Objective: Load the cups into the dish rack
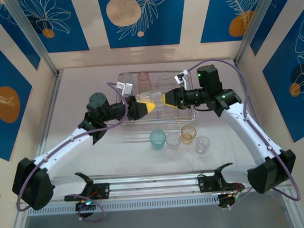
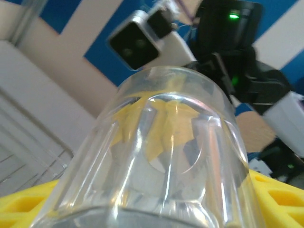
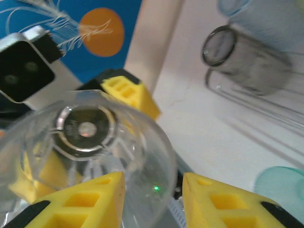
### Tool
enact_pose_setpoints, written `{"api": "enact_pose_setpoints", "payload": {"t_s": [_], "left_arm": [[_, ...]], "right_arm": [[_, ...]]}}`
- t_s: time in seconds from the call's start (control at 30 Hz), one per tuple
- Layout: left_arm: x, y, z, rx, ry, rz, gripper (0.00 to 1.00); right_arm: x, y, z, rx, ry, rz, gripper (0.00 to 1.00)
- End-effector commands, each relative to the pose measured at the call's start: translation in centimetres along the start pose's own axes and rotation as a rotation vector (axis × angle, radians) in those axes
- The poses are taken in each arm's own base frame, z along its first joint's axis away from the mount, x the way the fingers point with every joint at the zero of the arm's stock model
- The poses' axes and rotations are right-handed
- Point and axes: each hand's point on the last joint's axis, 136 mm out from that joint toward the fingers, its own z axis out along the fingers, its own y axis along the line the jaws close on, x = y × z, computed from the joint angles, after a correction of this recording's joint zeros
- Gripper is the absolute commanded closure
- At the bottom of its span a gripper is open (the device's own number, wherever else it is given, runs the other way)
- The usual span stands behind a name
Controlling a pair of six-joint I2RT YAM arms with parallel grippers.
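One clear cup [image 1: 155, 97] horizontal, mouth rightward

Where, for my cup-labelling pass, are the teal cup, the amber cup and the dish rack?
teal cup [image 1: 157, 139]: top view, centre of its open mouth.
amber cup [image 1: 188, 134]: top view, centre of its open mouth.
dish rack [image 1: 160, 72]: top view, its far rim.

Bright even light, blurred wrist close-ups
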Motion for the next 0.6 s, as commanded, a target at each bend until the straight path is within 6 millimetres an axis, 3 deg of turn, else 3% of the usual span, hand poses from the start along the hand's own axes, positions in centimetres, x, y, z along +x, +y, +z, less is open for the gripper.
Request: {"api": "enact_pose_setpoints", "payload": {"t_s": [0.0,0.07,0.13,0.23,0.33,0.57], "left_arm": [[2.2,4.1,-2.6,-0.364,0.214,0.046,0.75],[2.2,6.3,-3.8,-0.544,0.313,0.049,0.86],[3.5,8.8,-5.3,-0.715,0.468,0.012,0.88],[4.3,10.9,-6.0,-0.859,0.601,-0.005,0.92],[4.4,12.2,-5.2,-0.947,0.660,0.050,0.93],[5.5,14.8,-2.7,-1.112,0.819,0.187,0.92]], "right_arm": [[-0.1,-1.1,-4.3,0.217,-0.142,-0.052,0.62],[-0.1,-1.8,-6.2,0.289,-0.214,-0.068,0.61],[0.1,-2.3,-7.8,0.328,-0.263,-0.078,0.59],[0.5,-3.8,-8.8,0.371,-0.276,-0.051,0.59],[1.0,-5.4,-9.0,0.397,-0.269,-0.012,0.59],[2.1,-6.9,-9.1,0.415,-0.266,0.013,0.59]]}}
